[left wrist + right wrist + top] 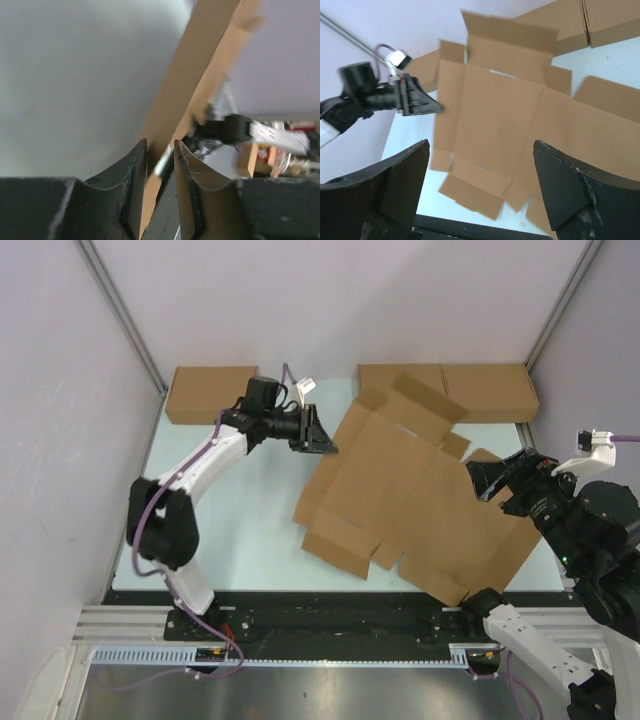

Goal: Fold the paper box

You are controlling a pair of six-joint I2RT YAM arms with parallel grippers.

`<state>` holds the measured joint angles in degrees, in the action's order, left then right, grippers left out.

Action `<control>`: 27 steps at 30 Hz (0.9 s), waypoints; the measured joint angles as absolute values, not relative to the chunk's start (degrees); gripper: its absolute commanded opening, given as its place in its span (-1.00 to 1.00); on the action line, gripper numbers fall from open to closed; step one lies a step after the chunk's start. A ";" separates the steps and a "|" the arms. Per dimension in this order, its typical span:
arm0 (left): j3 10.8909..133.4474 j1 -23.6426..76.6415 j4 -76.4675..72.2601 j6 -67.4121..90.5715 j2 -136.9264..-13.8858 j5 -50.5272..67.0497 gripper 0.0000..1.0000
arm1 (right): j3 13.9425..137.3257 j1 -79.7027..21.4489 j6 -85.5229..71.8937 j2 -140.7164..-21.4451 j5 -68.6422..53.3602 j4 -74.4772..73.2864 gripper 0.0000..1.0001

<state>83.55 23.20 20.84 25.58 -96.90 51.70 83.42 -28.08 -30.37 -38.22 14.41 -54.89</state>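
on pale table (250, 525), lilac walls (350, 300), left jaws pinching paper box (400, 490), right jaws agape

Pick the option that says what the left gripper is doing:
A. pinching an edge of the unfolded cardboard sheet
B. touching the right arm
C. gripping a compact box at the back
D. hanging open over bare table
A: in the left wrist view the left gripper has an edge of the paper box running between its two fingers, with the sheet lifted at that side.
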 measured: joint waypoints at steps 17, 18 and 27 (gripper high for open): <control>72.49 17.56 20.34 28.77 -86.80 19.49 1.00 | 73.82 -28.08 -28.77 -39.75 16.71 -53.60 0.79; 68.51 18.17 17.82 30.94 -82.17 17.23 1.00 | 72.82 -28.08 -28.80 -40.01 16.71 -53.06 0.79; 35.88 50.02 27.18 77.32 -49.23 -16.05 1.00 | 67.99 -28.08 -29.02 -41.30 16.67 -48.84 0.79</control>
<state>35.88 50.02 27.18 77.32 -49.23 -16.05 67.99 -28.08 -29.02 -41.30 16.67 -48.84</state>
